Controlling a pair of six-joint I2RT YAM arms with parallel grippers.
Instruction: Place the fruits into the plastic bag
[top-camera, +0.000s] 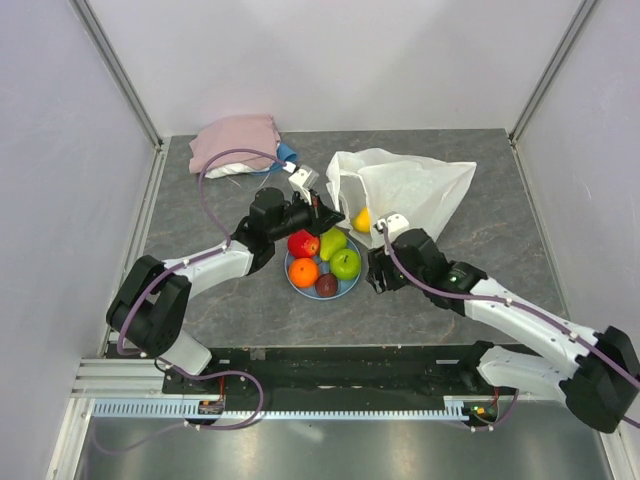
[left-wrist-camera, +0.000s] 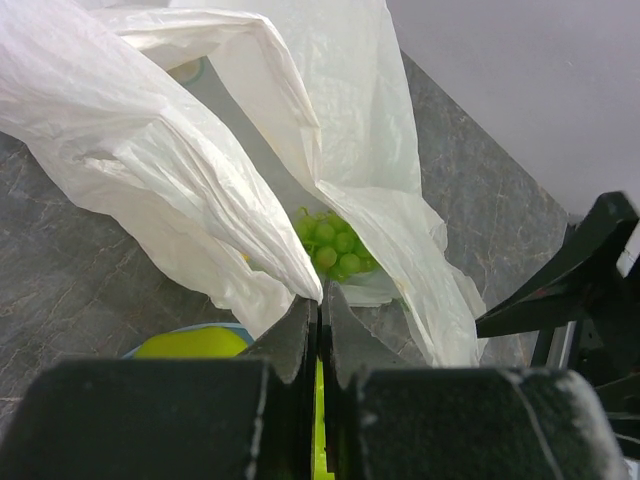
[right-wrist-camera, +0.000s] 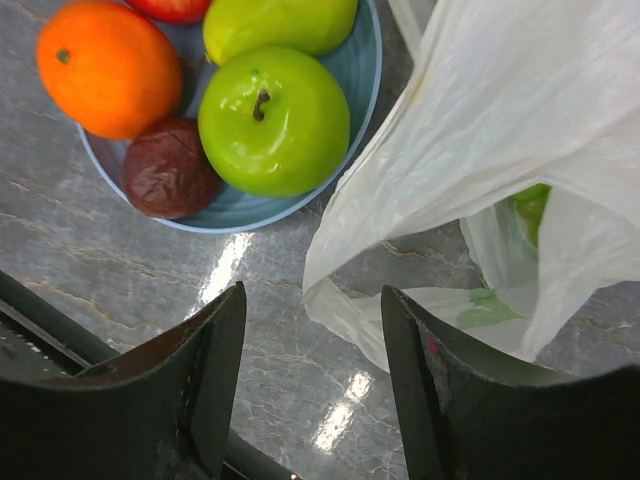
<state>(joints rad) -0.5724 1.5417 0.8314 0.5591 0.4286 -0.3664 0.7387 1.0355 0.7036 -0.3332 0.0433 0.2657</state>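
The plastic bag (top-camera: 410, 188) lies at the back right with its mouth toward a light-blue plate (top-camera: 352, 284). My left gripper (top-camera: 321, 213) is shut on the bag's rim (left-wrist-camera: 300, 262) and holds it up. Green grapes (left-wrist-camera: 335, 246) and a yellow mango (top-camera: 362, 220) lie inside. On the plate sit a red apple (top-camera: 303, 243), a pear (top-camera: 332, 241), an orange (right-wrist-camera: 108, 66), a green apple (right-wrist-camera: 272, 122) and a dark brown-red fruit (right-wrist-camera: 167, 170). My right gripper (right-wrist-camera: 312, 312) is open well above the table, with the bag's lower edge (right-wrist-camera: 345, 305) hanging between its fingers.
A folded pink cloth (top-camera: 236, 141) with something blue (top-camera: 288, 153) beside it lies at the back left. White walls with metal posts close in the grey stone-look table (top-camera: 470, 275) on three sides.
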